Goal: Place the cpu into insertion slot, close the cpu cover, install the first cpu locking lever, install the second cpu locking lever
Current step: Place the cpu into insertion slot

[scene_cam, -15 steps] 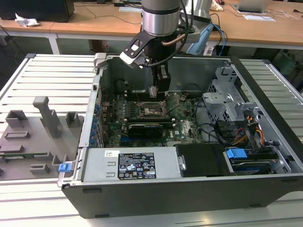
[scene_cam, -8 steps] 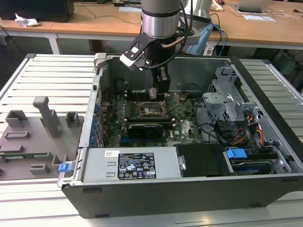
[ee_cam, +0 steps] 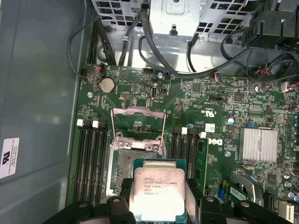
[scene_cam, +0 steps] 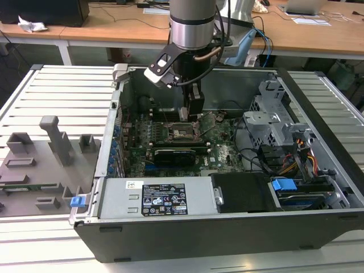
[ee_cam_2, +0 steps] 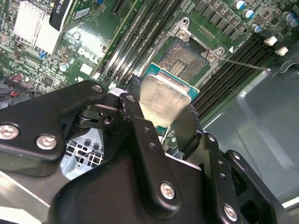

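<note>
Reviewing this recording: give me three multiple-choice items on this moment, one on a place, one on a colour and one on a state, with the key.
1. Where is the silver-topped square chip?
A. Seated in the socket.
B. Gripped in the tool, off the dark square socket with metal rim.
C. Lying on the case floor.

2. What colour is the circuit board around the socket?
A. Red.
B. White.
C. Green.

3. How does the thin grey metal frame cover stand?
A. Swung open.
B. Shut over the bare socket.
C. Shut over the chip.

Key:
1 B: the tool clamps the chip's edges, and the socket's pin field lies bare.
2 C: green board shows in both wrist views.
3 A: the frame stands away from the socket, with board showing through its window.
</note>
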Tool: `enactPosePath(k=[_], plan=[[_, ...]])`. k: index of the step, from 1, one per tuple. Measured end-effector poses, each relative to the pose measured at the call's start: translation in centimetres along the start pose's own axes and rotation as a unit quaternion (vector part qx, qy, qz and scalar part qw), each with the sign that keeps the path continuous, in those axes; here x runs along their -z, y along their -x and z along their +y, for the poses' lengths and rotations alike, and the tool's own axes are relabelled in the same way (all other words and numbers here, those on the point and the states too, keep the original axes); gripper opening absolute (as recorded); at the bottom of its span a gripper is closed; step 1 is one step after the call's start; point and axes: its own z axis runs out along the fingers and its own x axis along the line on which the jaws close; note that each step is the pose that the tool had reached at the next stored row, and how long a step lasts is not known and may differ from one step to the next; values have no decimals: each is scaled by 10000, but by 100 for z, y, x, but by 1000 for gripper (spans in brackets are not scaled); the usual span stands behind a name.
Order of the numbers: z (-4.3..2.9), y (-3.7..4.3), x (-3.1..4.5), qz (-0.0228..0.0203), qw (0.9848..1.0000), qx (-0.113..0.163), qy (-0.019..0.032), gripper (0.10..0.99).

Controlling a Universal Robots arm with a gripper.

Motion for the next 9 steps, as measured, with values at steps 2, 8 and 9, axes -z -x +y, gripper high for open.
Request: enactPosePath(k=[2,8,9], plan=[[-1,0,-10,1,10000,0,0,529],[-4,1,-43,0,10000,0,0,529],[-4,1,-52,1,10000,0,0,529]])
